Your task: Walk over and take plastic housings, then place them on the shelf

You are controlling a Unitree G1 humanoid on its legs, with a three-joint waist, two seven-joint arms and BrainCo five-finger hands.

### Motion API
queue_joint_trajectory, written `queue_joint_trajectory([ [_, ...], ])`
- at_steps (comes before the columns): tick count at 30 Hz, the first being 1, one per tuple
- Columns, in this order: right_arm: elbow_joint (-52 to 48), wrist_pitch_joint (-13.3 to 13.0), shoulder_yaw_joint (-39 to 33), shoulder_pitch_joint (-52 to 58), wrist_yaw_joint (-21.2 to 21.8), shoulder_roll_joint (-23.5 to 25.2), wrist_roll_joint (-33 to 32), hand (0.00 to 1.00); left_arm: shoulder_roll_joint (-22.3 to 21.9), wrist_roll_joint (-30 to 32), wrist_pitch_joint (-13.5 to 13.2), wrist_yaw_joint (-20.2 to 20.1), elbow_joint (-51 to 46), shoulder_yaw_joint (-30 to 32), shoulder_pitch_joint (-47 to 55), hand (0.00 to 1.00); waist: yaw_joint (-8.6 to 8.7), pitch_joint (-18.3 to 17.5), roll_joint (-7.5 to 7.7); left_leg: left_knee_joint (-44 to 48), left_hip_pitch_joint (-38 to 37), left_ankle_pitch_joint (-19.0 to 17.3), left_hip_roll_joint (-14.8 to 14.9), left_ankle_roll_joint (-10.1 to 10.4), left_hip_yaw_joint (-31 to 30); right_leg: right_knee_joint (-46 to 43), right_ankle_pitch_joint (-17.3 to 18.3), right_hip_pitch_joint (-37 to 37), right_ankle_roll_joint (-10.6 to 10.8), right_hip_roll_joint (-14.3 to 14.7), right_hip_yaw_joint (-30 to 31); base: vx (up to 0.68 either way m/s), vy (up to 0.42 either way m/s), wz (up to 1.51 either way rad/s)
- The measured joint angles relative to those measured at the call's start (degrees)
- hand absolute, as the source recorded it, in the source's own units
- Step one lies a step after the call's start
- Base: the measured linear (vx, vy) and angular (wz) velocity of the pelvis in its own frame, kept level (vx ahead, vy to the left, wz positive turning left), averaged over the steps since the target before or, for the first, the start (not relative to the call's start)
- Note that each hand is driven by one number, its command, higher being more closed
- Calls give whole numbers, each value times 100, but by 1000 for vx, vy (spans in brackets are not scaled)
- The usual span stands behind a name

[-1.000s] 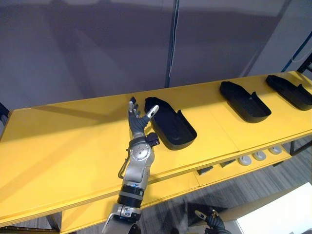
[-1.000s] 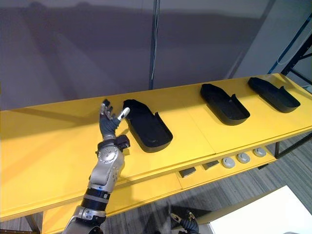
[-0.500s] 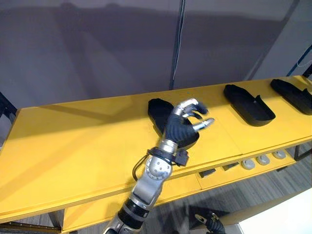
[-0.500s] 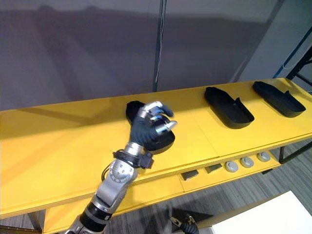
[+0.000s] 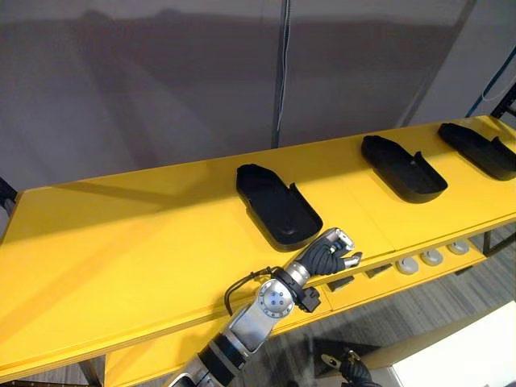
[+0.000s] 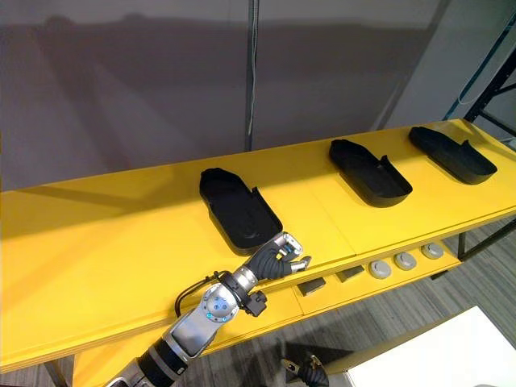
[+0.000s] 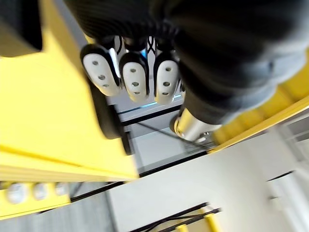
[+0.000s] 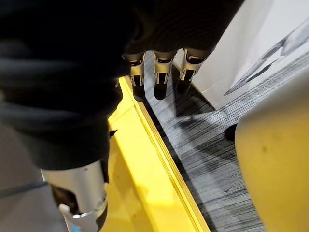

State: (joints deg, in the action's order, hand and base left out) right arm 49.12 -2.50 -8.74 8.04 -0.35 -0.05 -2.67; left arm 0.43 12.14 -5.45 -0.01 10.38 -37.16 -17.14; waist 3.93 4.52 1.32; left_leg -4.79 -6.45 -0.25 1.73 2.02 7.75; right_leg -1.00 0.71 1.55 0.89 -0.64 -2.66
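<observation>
Bright, even light on yellow shelf (image 5: pixel 121 242) w/ diagonal shadow at left end; grey wall (image 5: pixel 161 81) dimmer.

Loads of bare yellow shelf (image 5: pixel 121 234) left of the nearest housing (image 5: pixel 278 205), so that's the easy way in. There's a decent gap between it and the middle housing (image 5: pixel 401 168). The gap to the far housing (image 5: pixel 480 151) is narrower. A grey wall (image 5: pixel 161 81) closes off the back. The left robot hand (image 5: pixel 329 254), fingers curled, crowds the front edge.
</observation>
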Motion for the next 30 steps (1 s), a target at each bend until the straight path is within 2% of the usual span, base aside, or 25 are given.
queue_joint_trajectory([
  [7, 2, 1, 1, -125, -62, 1, 0, 0, -18, 167, 212, 489, 472, 677, 4, 100, 79, 163, 0, -11, 111, 16, 14, -20, 31, 179, -114, -45, -15, 19, 8, -16, 1, -3],
  [15, 2, 3, -26, -109, -129, 7, -2, 0, -48, 153, 241, 969, 561, 1542, 12, 100, 78, 185, 6, -11, 92, 9, 42, -10, 42, 265, -131, 13, -22, 45, 11, 0, 0, 0],
  [22, 4, 3, -30, -92, -142, 15, -1, 0, -46, 151, 365, 1105, 713, 2013, 200, 100, 74, 209, 22, -12, 69, -6, 43, 9, 130, 445, -254, 96, -21, 54, 66, -37, 3, -4],
  [30, 22, 3, -36, -73, -143, 15, -3, 0, -39, 21, 387, 1096, 509, 1992, 350, 100, 66, 214, 22, -12, 73, -4, 47, 6, 119, 456, -260, 101, -21, 63, 53, -15, -2, -1],
])
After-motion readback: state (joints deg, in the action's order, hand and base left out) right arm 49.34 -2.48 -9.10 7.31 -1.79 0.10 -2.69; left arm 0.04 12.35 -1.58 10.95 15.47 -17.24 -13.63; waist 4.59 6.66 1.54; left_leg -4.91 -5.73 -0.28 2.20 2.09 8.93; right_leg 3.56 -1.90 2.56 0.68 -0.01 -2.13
